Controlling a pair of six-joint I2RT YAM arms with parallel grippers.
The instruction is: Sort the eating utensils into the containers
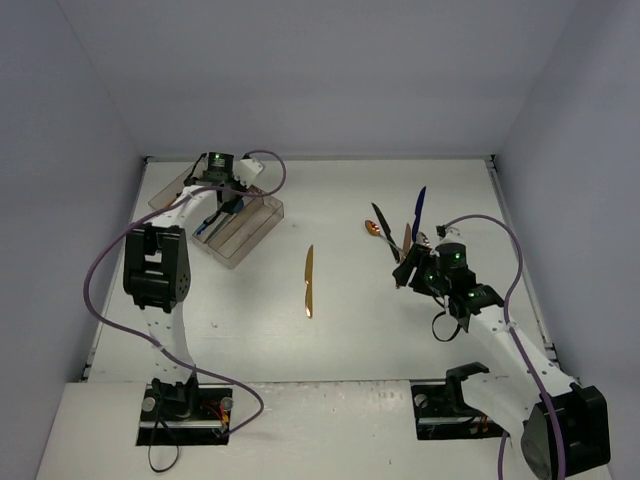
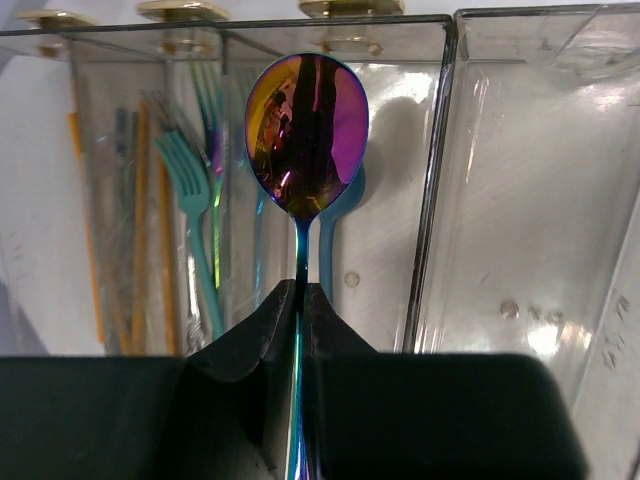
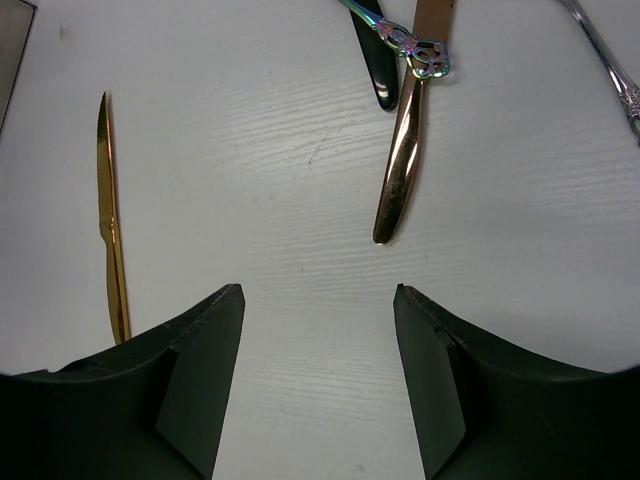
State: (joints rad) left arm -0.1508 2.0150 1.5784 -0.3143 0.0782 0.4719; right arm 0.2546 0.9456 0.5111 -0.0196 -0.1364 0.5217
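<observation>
Your left gripper (image 2: 300, 300) is clamped on the thin handle of the iridescent spoon (image 2: 307, 130) — its bowl is over one compartment of the clear tray (image 2: 440, 150), beside the one with a teal fork (image 2: 190, 190). Your right gripper (image 3: 318, 300) hangs with fingers apart above the table (image 3: 300, 150) — between the gold knife (image 3: 108, 220) and a copper handle (image 3: 400, 160).
</observation>
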